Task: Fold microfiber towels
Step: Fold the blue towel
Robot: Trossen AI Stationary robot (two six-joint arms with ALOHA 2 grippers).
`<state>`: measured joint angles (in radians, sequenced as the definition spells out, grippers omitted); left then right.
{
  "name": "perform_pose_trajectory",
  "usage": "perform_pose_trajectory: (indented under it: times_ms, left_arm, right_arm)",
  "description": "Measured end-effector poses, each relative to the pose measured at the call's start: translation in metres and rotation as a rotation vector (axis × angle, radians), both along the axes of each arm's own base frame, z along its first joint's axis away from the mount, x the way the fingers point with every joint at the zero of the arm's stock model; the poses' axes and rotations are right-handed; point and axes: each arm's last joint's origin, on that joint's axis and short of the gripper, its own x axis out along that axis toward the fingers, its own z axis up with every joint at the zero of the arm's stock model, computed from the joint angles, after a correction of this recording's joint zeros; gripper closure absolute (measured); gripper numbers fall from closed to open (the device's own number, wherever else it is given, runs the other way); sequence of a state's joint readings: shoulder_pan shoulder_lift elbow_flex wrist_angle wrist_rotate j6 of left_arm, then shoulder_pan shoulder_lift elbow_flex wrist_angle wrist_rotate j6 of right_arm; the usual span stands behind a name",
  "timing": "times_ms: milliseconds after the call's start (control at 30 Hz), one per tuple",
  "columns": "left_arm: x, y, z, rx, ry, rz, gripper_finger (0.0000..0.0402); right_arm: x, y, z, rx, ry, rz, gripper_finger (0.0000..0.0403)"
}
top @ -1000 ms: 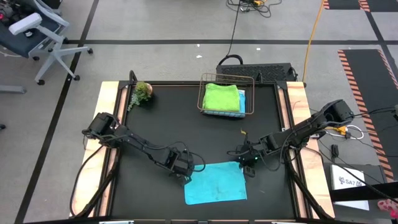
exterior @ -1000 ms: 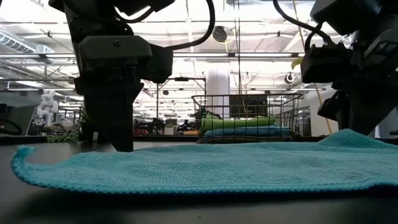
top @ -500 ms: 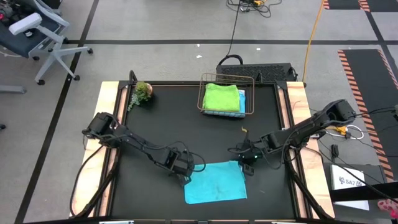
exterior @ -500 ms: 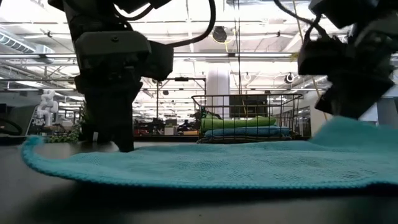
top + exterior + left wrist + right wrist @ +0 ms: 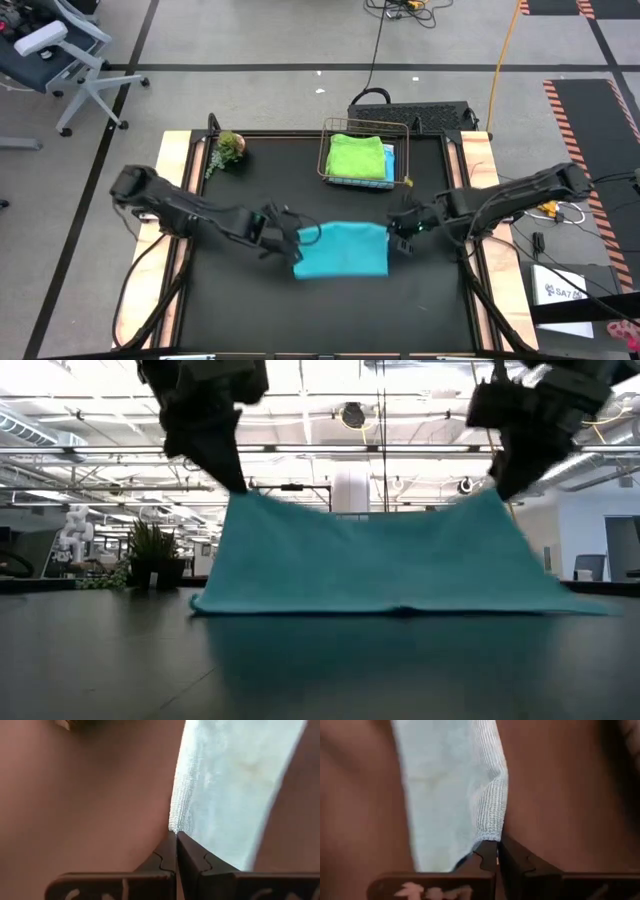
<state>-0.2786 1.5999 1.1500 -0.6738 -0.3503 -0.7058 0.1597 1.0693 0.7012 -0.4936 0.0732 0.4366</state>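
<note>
Two hands, your left hand (image 5: 297,238) and right hand (image 5: 397,233), each pinch a teal towel (image 5: 342,250) corner above the table (image 5: 250,310).

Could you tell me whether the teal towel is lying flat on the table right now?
No. The towel is lifted: both hands pinch its top corners, and only its bottom edge touches the table.

The left gripper (image 5: 176,836) has its two dark fingers (image 5: 160,857) pressed together, pinching a corner of the towel (image 5: 230,785) right at their tips. From that pinch the towel runs away ahead of the fingers and widens to one side, its ribbed edge leading straight out from the tips. The dull surface (image 5: 85,805) lies beyond and to the other side of the fingers, blurred.
</note>
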Motion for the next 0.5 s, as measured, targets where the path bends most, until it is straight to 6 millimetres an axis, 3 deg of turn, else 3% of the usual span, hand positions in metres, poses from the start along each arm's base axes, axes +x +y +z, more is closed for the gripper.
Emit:
perform_pose_trajectory:
  times_ms: [267,500]
  left_arm:
    - [-0.017,0.040,0.047,0.156,-0.134,0.043,0.0399]
    - [-0.023,0.051,0.052,0.188,-0.111,0.040,0.0399]
  right_arm:
    - [-0.004,-0.022,0.052,-0.165,-0.177,-0.021,0.0403]
    - [-0.005,-0.021,0.063,-0.181,-0.165,0.020,0.0403]
